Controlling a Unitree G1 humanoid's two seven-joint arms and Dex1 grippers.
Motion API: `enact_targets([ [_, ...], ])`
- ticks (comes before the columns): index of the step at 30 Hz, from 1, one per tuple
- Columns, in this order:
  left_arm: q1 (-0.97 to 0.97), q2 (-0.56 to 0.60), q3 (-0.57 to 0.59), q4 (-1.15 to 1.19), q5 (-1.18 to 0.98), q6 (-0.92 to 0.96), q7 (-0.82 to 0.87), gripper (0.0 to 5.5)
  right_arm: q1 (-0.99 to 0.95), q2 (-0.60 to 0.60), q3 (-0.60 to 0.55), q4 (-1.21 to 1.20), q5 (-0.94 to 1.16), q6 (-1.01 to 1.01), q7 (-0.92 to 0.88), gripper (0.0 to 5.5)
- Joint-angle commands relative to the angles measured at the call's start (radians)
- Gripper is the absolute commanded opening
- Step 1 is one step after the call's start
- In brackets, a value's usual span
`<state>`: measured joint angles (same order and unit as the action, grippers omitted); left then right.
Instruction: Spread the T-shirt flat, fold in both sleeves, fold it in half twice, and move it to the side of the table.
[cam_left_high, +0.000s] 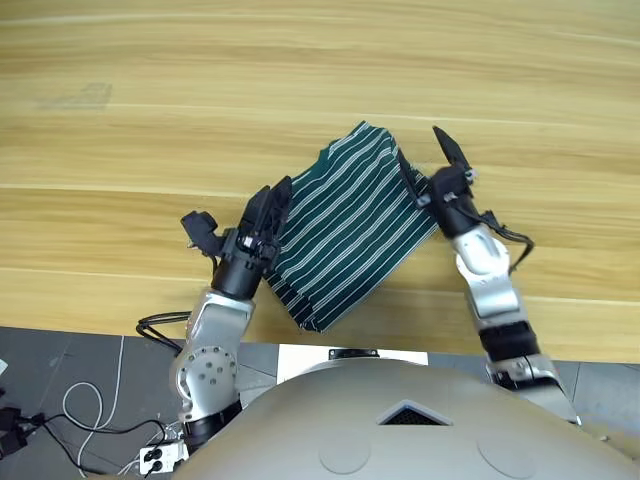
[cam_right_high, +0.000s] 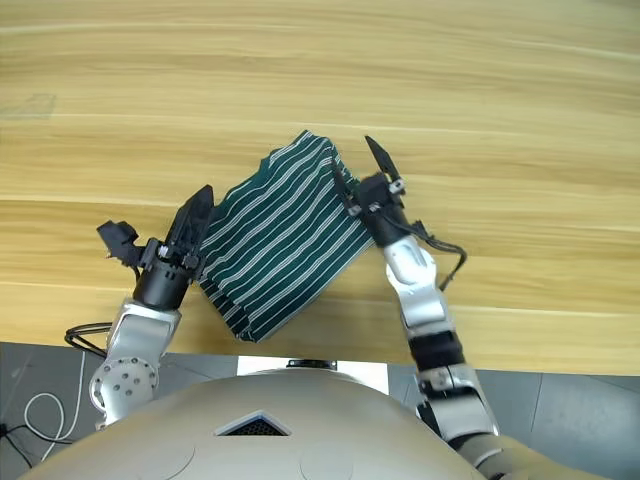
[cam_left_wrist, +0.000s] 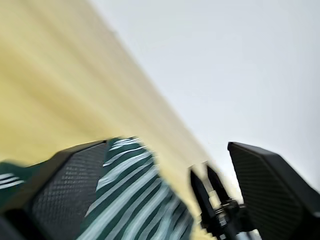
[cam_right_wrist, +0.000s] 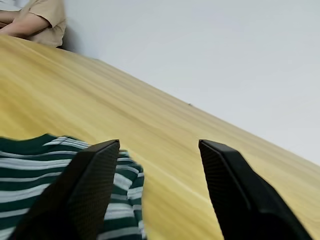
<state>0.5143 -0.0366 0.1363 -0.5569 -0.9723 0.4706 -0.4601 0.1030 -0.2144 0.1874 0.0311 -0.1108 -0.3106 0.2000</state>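
Observation:
The T-shirt (cam_left_high: 350, 225), dark green with white stripes, lies folded into a compact rectangle near the table's front edge. My left gripper (cam_left_high: 270, 208) is at its left side, open, with one finger (cam_left_wrist: 65, 192) lying over the striped cloth (cam_left_wrist: 135, 200). My right gripper (cam_left_high: 430, 162) stands open at the shirt's far right corner, one finger against the cloth edge and the other raised off the table. In the right wrist view the shirt (cam_right_wrist: 35, 170) lies beside and under one fingertip (cam_right_wrist: 92, 175), and bare wood shows between the two fingers.
The wooden table (cam_left_high: 300, 70) stretches wide and bare beyond and to both sides of the shirt. Its front edge (cam_left_high: 90, 328) runs just in front of the shirt's near corner. Cables (cam_left_high: 90, 420) lie on the floor at lower left.

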Motion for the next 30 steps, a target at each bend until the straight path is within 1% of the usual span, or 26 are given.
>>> enact_targets([
  [1,-0.109,0.044,0.045,0.094,0.093,-0.084,0.022,4.42,0.203,-0.17,-0.179,-0.253,0.193,0.113,0.141,2.92],
  [3,-0.202,0.059,0.094,0.2,0.143,-0.131,0.074,4.42,0.306,-0.279,-0.22,-0.236,0.165,0.079,0.224,2.92],
  [5,-0.286,0.065,0.13,0.292,0.19,-0.175,0.127,4.42,0.377,-0.364,-0.233,-0.165,0.116,0.035,0.283,2.92],
  [7,-0.334,0.061,0.138,0.339,0.256,-0.227,0.168,4.42,0.386,-0.403,-0.233,-0.102,0.085,0.027,0.305,2.92],
  [9,-0.361,0.057,0.143,0.354,0.283,-0.258,0.187,4.42,0.371,-0.413,-0.228,-0.069,0.07,0.03,0.313,2.92],
  [12,-0.403,0.068,0.153,0.362,0.304,-0.281,0.206,4.42,0.341,-0.395,-0.188,-0.06,0.044,0.063,0.313,2.92],
  [16,-0.45,0.097,0.164,0.371,0.325,-0.278,0.218,4.42,0.22,-0.32,-0.116,-0.029,-0.004,0.138,0.268,2.92],
  [18,-0.464,0.109,0.147,0.395,0.364,-0.277,0.226,4.42,0.142,-0.27,-0.076,-0.004,-0.037,0.174,0.232,2.92],
  [21,-0.48,0.123,0.118,0.462,0.435,-0.265,0.243,4.42,0.09,-0.228,-0.018,-0.016,-0.054,0.201,0.238,2.92],
  [27,-0.467,0.139,0.074,0.587,0.537,-0.274,0.233,4.42,-0.016,-0.197,0.009,0.095,-0.074,0.192,0.213,2.92],
  [30,-0.448,0.125,0.082,0.612,0.542,-0.281,0.236,4.42,-0.116,-0.144,0.026,0.193,-0.073,0.173,0.186,2.92],
])
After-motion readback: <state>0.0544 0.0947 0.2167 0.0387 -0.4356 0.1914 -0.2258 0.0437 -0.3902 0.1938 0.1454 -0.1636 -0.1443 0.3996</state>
